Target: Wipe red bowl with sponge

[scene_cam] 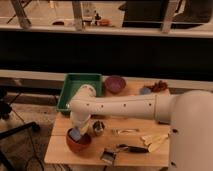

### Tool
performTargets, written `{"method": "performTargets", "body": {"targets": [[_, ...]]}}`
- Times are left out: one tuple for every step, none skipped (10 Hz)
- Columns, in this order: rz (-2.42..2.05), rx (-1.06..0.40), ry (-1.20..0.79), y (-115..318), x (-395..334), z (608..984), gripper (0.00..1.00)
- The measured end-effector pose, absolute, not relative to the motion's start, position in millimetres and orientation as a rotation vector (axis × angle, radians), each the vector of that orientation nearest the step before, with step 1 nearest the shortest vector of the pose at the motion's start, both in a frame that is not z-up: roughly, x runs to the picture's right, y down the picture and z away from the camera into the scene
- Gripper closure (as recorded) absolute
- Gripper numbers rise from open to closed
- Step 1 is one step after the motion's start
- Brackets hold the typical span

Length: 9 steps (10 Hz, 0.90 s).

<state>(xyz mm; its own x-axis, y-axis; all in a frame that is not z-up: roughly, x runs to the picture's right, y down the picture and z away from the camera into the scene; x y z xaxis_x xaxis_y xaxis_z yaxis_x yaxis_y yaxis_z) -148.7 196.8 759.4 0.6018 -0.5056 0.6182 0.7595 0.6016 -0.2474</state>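
Note:
The red bowl (80, 142) sits at the front left of the wooden table (60, 154). My gripper (76, 131) reaches down into the bowl from my white arm (125, 106), which stretches across the table from the right. The light-blue sponge (74, 134) is held in the gripper at the bowl. The gripper itself is mostly hidden by the wrist.
A green tray (75, 87) stands at the back left, a purple bowl (114, 84) beside it. A small metal cup (98, 128) stands right of the red bowl. A brush (131, 148), a small box (108, 157), cutlery (125, 131) and a banana peel (156, 140) lie at the front right.

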Motion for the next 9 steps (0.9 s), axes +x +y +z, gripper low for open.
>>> {"method": "performTargets", "body": {"targets": [[-0.774, -0.527, -0.535, 196.5, -149.3, 757.9, 1.0], [-0.775, -0.524, -0.54, 196.1, -150.1, 756.2, 1.0], [-0.776, -0.522, -0.545, 195.8, -150.7, 755.0, 1.0], [-0.776, -0.519, -0.554, 195.8, -151.4, 753.3, 1.0], [-0.777, -0.517, -0.559, 195.5, -152.2, 752.0, 1.0], [-0.778, -0.516, -0.567, 195.4, -153.3, 750.4, 1.0], [-0.778, -0.513, -0.575, 195.0, -154.4, 748.7, 1.0], [-0.78, -0.511, -0.583, 194.4, -155.8, 747.0, 1.0], [-0.782, -0.509, -0.588, 194.0, -157.2, 745.6, 1.0]]}}
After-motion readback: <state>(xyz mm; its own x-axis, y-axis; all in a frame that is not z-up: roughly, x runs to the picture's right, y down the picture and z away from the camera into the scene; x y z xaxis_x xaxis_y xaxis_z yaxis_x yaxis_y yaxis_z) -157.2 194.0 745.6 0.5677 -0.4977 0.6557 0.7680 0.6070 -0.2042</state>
